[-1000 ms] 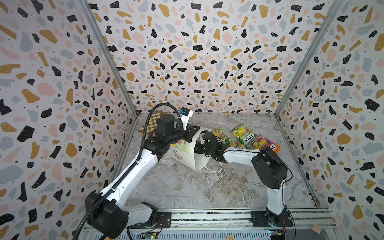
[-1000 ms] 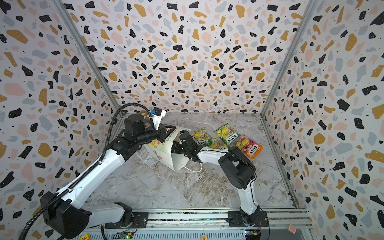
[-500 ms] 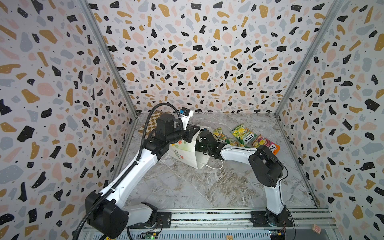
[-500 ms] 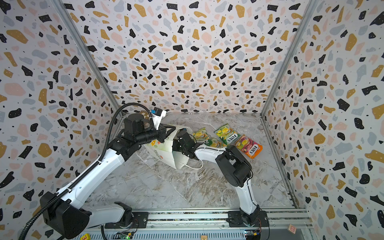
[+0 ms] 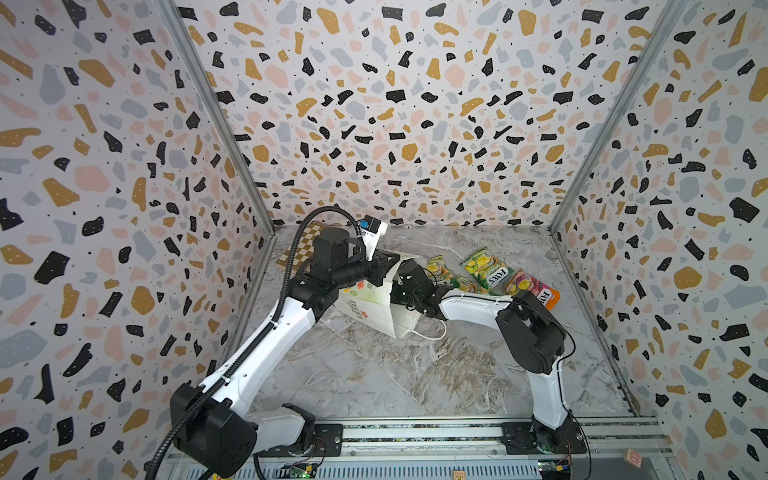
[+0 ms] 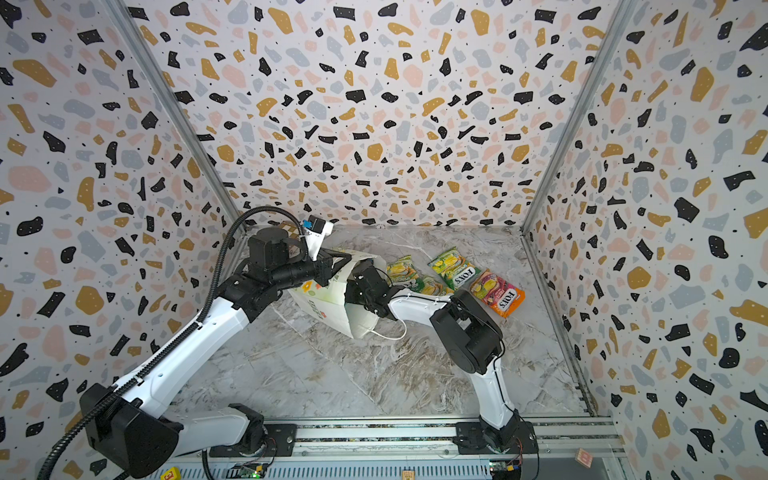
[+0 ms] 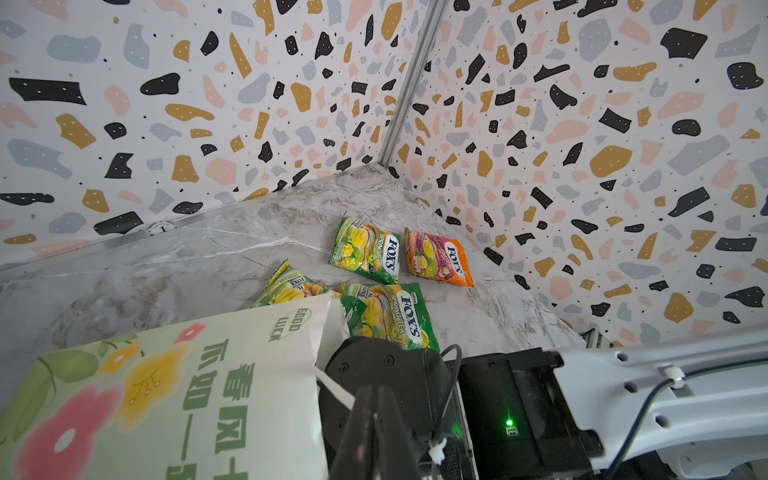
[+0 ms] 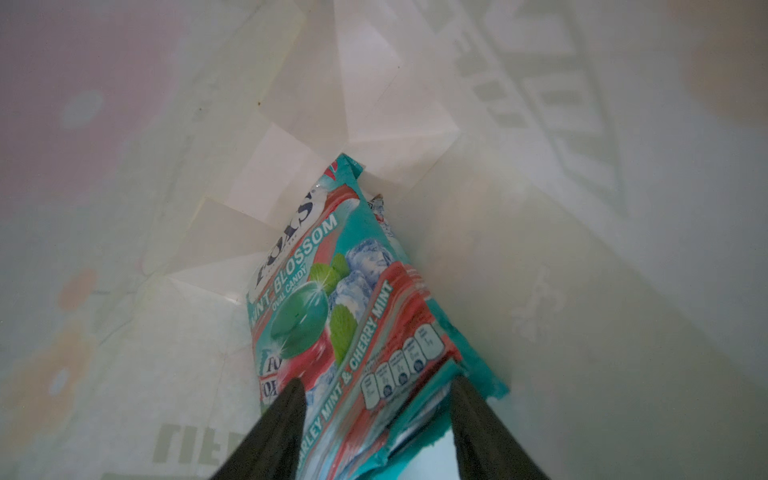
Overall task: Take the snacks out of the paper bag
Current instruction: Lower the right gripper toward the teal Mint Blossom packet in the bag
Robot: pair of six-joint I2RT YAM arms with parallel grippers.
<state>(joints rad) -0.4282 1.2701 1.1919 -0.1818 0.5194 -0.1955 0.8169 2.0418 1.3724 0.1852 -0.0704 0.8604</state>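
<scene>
Right gripper (image 8: 376, 384), jaws parted, reaches inside the paper bag (image 5: 368, 309), straddling a teal snack packet's (image 8: 324, 299) near end. Left gripper (image 7: 374, 399), clenched, seemingly pinches the rim. Close squarely on the packet, clear of paper.

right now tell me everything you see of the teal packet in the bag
The teal packet is a glossy teal-and-red pouch printed MINT BLOSSOM OVAL CANDY, with mint leaves and ice cubes. It lies inside the paper bag, far corner at the folded bottom. The open jaws of the right gripper straddle its near end; touch unclear.
</scene>
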